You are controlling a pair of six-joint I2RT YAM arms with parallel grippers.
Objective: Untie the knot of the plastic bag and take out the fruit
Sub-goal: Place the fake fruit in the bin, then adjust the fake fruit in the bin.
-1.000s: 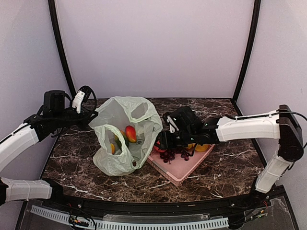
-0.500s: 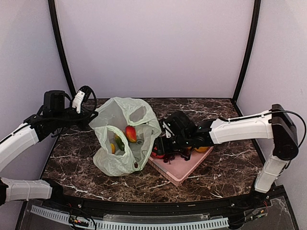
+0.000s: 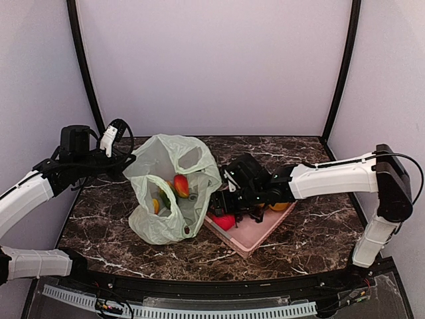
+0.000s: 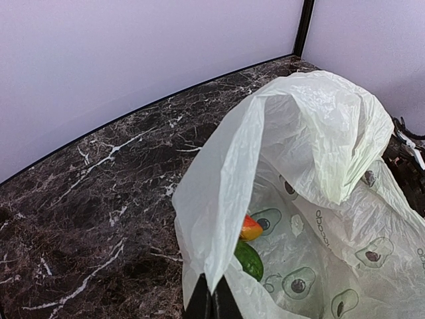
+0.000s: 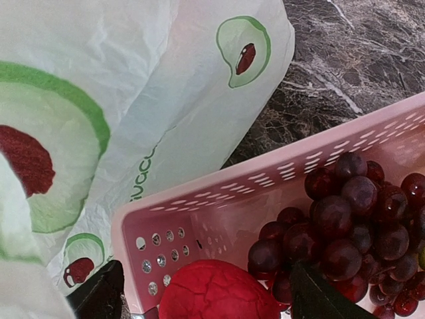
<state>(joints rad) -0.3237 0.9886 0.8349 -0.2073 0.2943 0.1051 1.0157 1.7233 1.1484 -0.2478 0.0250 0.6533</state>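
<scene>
While the L gripper [image 4: 212,300] pinches shut on the rim of the thin, crinkly pale-green plastic bag w/ avocado prints [image 4: 319,126], holding its mouth up & open at centre-left of the dark marbled tabletop [image 3: 99,219], the R gripper [image 5: 199,299] hangs low over the near-left corner of the pink slotted plastic basket [image 5: 219,199], jaws spread wide & gripping nothing. A round, wrinkled red fruit [image 5: 219,294] lies in the basket between the R fingers; a bunch of dark purple grapes [image 5: 345,219] sits just beside it, and a yellow-orange fruit [image 3: 280,207] further R. The bag leans against the basket's L wall. Inside the bag: a red-orange mango-like fruit [image 4: 250,228], a green fruit [image 4: 249,260] touching it, and a yellow piece [image 3: 155,205].
</scene>
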